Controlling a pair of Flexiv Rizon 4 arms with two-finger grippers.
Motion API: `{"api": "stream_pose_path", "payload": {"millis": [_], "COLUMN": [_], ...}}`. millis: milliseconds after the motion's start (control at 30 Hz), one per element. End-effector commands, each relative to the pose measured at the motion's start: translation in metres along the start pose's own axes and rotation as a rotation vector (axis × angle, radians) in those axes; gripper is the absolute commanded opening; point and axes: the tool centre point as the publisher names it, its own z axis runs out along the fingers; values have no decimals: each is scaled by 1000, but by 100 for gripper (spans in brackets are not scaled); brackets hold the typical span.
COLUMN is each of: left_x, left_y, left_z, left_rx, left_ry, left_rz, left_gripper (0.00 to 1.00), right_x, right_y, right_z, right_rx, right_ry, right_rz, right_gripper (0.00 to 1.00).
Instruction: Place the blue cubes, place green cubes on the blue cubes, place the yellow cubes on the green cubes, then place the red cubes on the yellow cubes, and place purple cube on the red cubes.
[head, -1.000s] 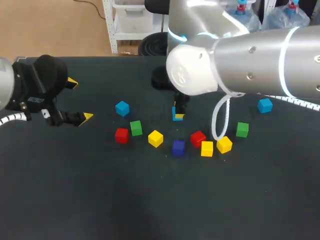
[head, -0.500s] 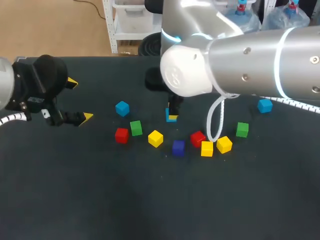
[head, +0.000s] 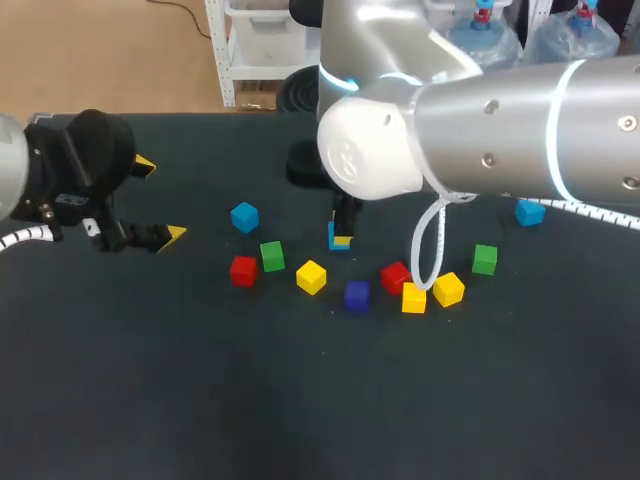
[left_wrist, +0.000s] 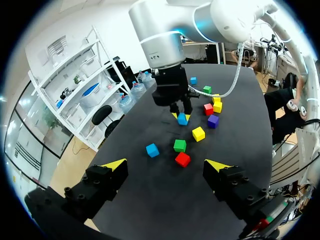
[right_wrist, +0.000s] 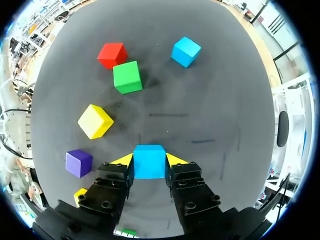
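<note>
While your right gripper is clamped on a blue cube, a yellow tip pressed to each of two opposite faces, your left gripper hangs well apart at nine o'clock from it in the head view, fingers spread wide with nothing between them. You cannot tell from any view whether the gripped cube rests on the table or sits just above it. Taking that cube as the dial's centre in the head view, you have a second blue cube at nine o'clock, a green cube nearer in between eight and nine, a red cube just beside the green one at eight, and a yellow cube close in at seven. A purple cube lies between five and six. At four o'clock a second red cube comes first, with a second yellow cube touching or nearly touching it at its five o'clock, and a third yellow cube just beside that one at its three. A second green cube stands alone at three o'clock, and a third blue cube lies farthest out, also about three, close under your right arm. Every loose cube lies singly on the table.
</note>
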Motion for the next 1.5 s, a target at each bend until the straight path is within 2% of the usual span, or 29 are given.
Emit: {"api": "stream_pose_path", "payload": {"millis": [33,1500], "left_x": [0,0], "left_y": [1,1], "left_z": [0,0], "left_rx": [2,2], "left_ry": [0,0], "left_rz": [1,1], "left_gripper": [100,100], "right_x": [-1,-4], "right_y": [0,-3], "right_z": [2,9], "right_rx": [1,14], "right_ry": [1,33], "right_rz": [0,-19], "right_gripper": [0,0]}}
